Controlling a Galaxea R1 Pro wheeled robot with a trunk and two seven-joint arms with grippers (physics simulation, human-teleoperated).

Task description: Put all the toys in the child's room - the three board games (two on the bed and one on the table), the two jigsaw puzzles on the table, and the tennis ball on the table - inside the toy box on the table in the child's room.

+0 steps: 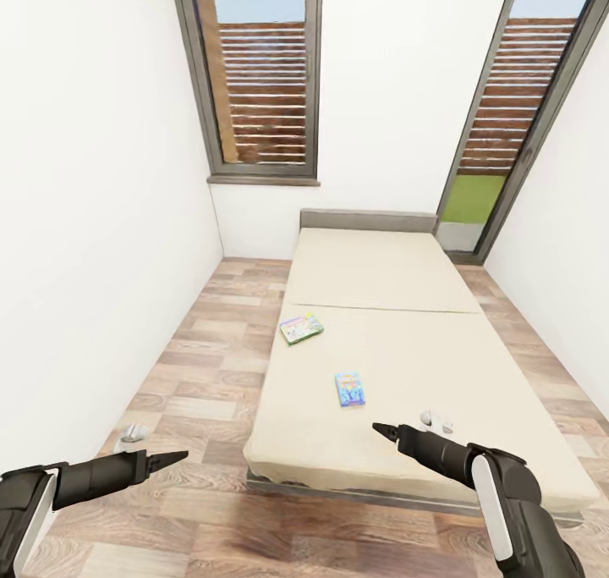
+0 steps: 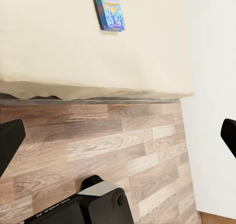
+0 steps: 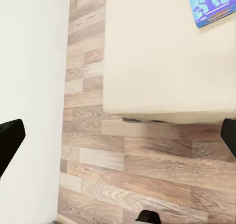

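Facing: a narrow white-walled room with the bed running lengthwise ahead and a wood-plank floor beside it.
Bed: cream cover, grey headboard at the far end, under two tall windows.
Green-pink board game: flat on the bed near its left edge, about halfway along.
Blue board game: flat on the bed, nearer the foot and further from the left edge than the green-pink one; the two lie well apart.
Left gripper: held low over the floor left of the bed's foot, holding nothing; in its wrist view the two fingertips sit at opposite edges, so it is spread wide.
Right gripper: over the foot end of the bed, near the blue board game but not touching it; likewise spread wide and holding nothing.
Small pale shape beside the right gripper: part of the gripper itself, not an object on the bed.
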